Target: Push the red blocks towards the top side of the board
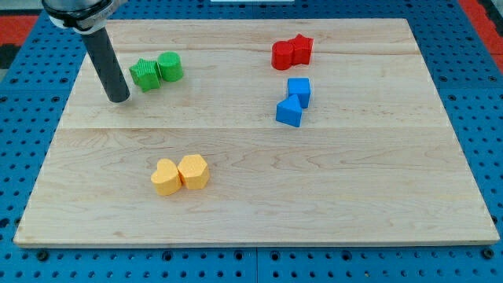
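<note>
Up top — two touching red blocks [292,53]

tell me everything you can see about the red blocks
The red blocks are two small matte pieces, seemingly plastic, pressed side by side so they read as one cluster. The left one looks rounded, the right one star-like. Both lie flat on the wooden board near the view's top, right of centre, just above the two blue blocks without touching them. My tip is far off at the view's left, beside the green blocks.
</note>
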{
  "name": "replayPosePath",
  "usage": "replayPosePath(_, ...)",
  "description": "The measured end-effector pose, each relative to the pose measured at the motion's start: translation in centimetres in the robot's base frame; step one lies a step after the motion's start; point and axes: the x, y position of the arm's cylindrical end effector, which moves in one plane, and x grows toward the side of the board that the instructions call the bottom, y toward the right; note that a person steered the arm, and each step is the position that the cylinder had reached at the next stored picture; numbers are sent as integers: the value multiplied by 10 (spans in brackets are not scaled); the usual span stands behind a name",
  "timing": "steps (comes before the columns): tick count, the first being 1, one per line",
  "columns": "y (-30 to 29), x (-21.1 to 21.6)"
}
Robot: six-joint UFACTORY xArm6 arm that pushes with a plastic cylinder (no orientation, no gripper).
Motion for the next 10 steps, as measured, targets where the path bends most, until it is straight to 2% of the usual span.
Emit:
replayPosePath(1,33,-8)
replayPosePath(2,120,-36)
replayPosePath(3,179,-42)
replayPosePath(4,207,-45)
replayPosePath(9,218,-57)
replayPosePath(10,241,-75)
